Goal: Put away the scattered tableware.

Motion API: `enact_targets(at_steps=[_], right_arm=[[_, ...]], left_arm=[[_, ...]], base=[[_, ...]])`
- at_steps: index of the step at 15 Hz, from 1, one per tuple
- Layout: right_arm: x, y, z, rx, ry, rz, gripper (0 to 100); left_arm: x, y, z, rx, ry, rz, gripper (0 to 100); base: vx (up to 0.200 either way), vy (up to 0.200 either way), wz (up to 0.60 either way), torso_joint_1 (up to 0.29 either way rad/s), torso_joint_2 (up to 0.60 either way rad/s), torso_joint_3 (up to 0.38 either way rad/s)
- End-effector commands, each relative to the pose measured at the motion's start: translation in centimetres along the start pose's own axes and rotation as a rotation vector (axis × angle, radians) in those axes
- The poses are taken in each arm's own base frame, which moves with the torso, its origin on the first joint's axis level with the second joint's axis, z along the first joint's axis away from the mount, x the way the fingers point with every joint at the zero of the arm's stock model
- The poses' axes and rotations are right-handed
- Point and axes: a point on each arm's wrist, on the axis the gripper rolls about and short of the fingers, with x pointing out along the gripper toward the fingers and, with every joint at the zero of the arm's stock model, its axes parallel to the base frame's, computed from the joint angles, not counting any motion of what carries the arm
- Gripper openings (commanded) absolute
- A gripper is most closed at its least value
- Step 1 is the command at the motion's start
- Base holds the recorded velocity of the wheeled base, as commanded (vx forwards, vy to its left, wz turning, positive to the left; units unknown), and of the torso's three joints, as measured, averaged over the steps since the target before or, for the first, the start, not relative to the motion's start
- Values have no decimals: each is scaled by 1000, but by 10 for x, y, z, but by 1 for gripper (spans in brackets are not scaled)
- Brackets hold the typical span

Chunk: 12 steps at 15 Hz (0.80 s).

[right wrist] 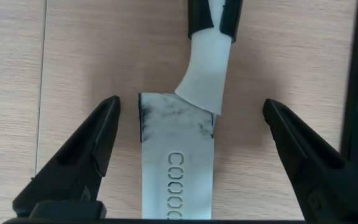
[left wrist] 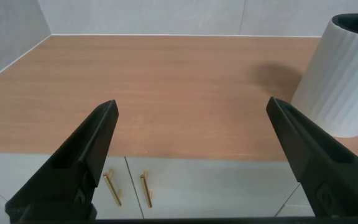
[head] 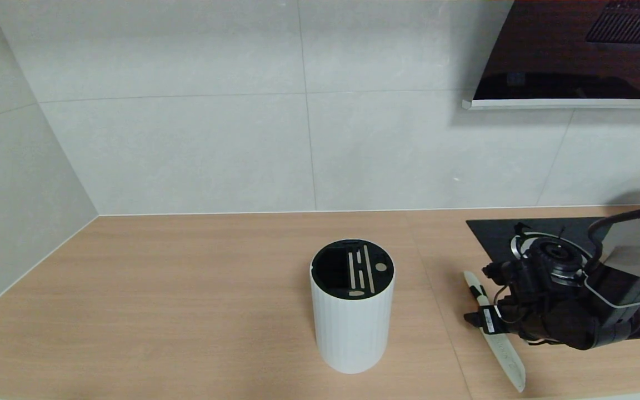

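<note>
One knife (head: 502, 349) lies flat on the wooden counter (head: 186, 289), to the right of the holder and just beside the near left corner of the one black cooktop (head: 498, 233). Its white blade points toward the counter's front edge and its black-and-white handle points toward the wall. The right gripper (head: 480, 294) hangs directly over it, hiding the stretch where handle meets blade in the head view. In the right wrist view the right gripper (right wrist: 191, 106) has its two fingers spread wide, one on each side of the knife (right wrist: 178, 155), neither touching it. The blade shows dark smudges near its heel and a row of small oval marks; its tip and most of the handle are cut off there. One white ribbed holder (head: 352, 316) stands upright near the middle of the counter. Its black top has a few narrow slots and two small pale spots; what is inside is too dark to make out. The left gripper (left wrist: 191, 106) hovers off the counter's front edge with both fingers wide apart and holding nothing. The holder (left wrist: 344, 74) is partly cut off at the side, and two gold cabinet handles (left wrist: 129, 190) show below.
</note>
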Motion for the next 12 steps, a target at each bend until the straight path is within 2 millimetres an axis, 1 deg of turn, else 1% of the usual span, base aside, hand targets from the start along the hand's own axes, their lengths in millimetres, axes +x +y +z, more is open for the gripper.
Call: enact_targets(at_steps=[1,6,7,12], right_arm=[[0,0,-3,-5,13,0,0],[-3,0,-5,-7,19,-6,0],[-6,6,-4,-18,10,-5,0],[-8,9,-5,-26,13,1,0]], left_arm=[[0,0,0,-1,1,1,100],[0,0,0,-1,1,1,100],[0,0,0,-1,1,1,100],[0,0,0,-1,1,1,100]], base=[[0,0,0,0,0,0],[0,0,0,0,0,0],[0,0,0,0,0,0],[0,0,0,0,0,0]])
